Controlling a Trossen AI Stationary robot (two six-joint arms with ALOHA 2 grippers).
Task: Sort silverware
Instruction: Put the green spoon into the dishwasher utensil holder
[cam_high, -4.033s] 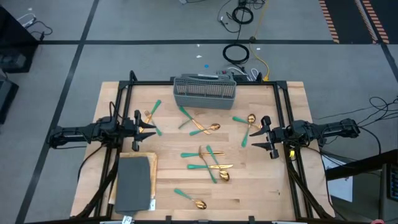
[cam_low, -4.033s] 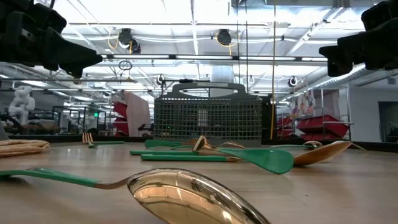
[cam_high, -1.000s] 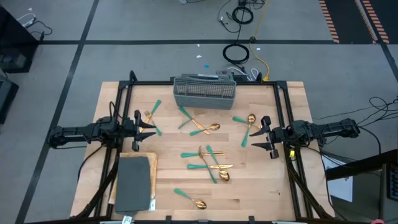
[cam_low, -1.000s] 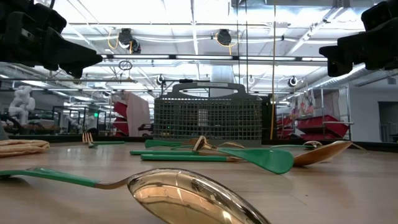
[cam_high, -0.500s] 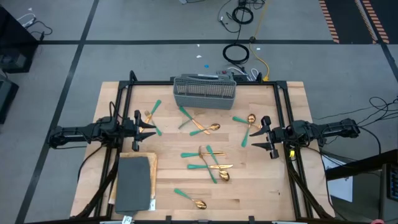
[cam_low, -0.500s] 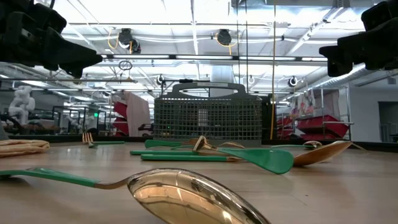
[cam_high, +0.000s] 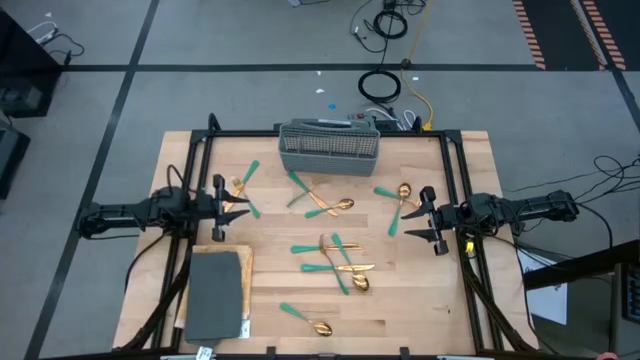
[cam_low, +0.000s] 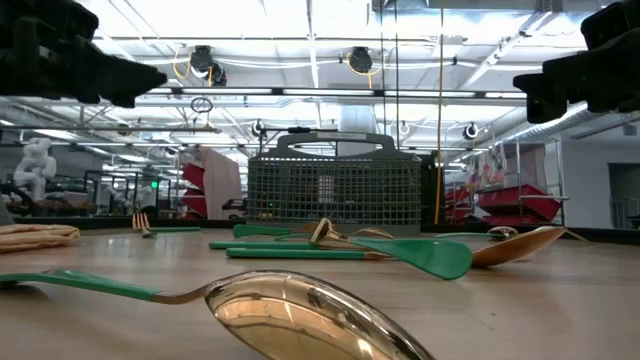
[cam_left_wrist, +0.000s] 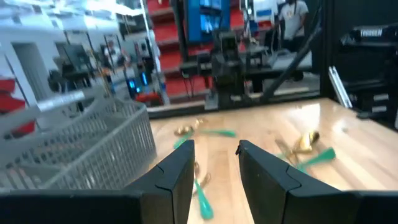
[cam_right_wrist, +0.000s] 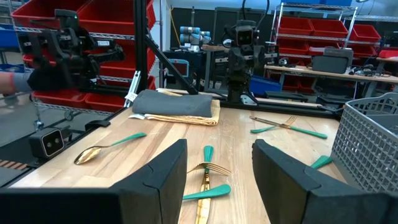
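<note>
Silverware: scattered across the desk (cam_high: 420, 310), nothing sorted yet. A centre cluster of forks and knives (cam_high: 338, 258) lies criss-crossed, a spoon (cam_high: 308, 321) sits alone near the front edge, and three pieces rest just in front of the caddy (cam_high: 329, 148).
Left side: a fork (cam_high: 240, 188) lies near the left tool (cam_high: 222, 203), its teal handle angled toward the front of the desk.
Right side: a spoon and fork (cam_high: 398, 203) lie just beside the right tool (cam_high: 432, 220), handles slanting toward the desk's middle.
Left tool: fingers parted, empty, hovering above the desk's left edge, pointing inward.
Right tool: fingers parted, empty, hovering over the right edge, facing inward.
Key relation: each arm has a piece close by. The right tool looks nearest its pair, which lies toward the caddy side of it, so a short reach should do. A grasp across the slim handle, not along it, seems the call.
Also here: a grey cloth (cam_high: 215, 295) at the front left, well apart from the cutlery.
</note>
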